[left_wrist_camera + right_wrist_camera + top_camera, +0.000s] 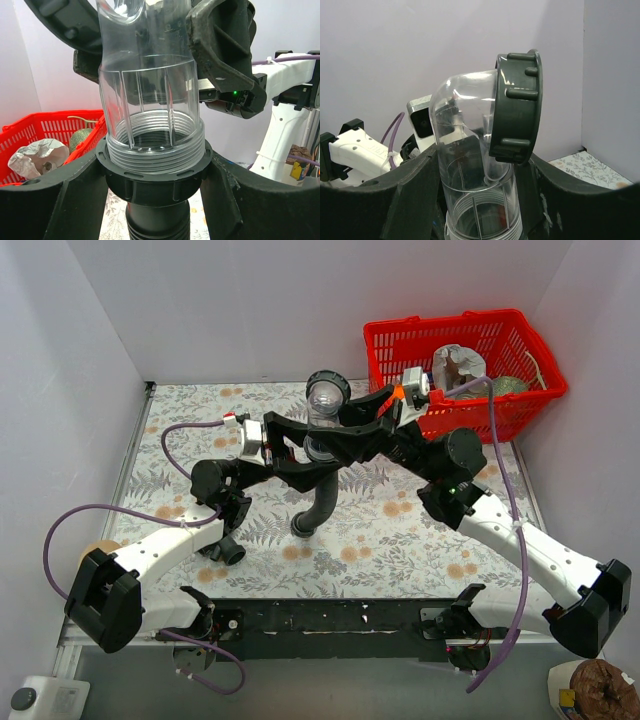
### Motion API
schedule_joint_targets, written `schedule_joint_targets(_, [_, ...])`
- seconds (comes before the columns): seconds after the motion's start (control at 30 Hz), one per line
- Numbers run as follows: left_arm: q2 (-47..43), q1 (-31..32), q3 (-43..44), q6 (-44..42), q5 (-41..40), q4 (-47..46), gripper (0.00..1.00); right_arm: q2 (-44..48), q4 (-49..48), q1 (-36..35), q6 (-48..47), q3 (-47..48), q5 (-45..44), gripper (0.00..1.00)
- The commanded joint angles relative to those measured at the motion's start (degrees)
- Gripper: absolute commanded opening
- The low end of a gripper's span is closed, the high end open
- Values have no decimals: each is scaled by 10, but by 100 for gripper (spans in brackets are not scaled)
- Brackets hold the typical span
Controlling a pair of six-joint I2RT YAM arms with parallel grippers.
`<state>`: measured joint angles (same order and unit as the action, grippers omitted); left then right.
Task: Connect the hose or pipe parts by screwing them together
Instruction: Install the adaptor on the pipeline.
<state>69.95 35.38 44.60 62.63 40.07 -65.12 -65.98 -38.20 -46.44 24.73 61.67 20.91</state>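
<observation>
Above the desk point(380, 540) middle, the left gripper point(155, 192) clamps the black hose point(318, 505) by its collar point(155, 175). The right gripper point(480, 195) clasps the clear elbow point(465, 125). Its threads point(155, 150) sit mostly exposed — a tilted turn could cross-thread them, or the smooth elbow could slip.
</observation>
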Motion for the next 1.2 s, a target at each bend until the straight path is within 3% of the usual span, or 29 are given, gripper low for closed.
schedule_joint_targets(0.0, [-30,0,30,-22,-72,-87,10,-26,102,-21,16,-25,31,1])
schedule_joint_targets(0.1, [-31,0,29,-27,-76,-88,18,-22,94,-23,25,-34,33,1])
schedule_joint_targets(0.2, [-32,0,30,-30,-84,-88,19,-21,74,-23,35,-44,40,1])
schedule_joint_targets(0.57, [-47,0,28,-23,-114,-81,14,3,-93,-30,34,-91,14,1])
schedule_joint_targets(0.73, [-57,0,28,-19,-140,-66,8,4,-122,-47,13,-89,-17,1])
schedule_joint_targets(0.87, [-60,0,31,-38,-161,-49,0,-5,-77,-66,-19,-60,-32,1])
schedule_joint_targets(1.17, [-73,0,50,-87,-184,3,0,1,31,-110,-122,-16,-121,1])
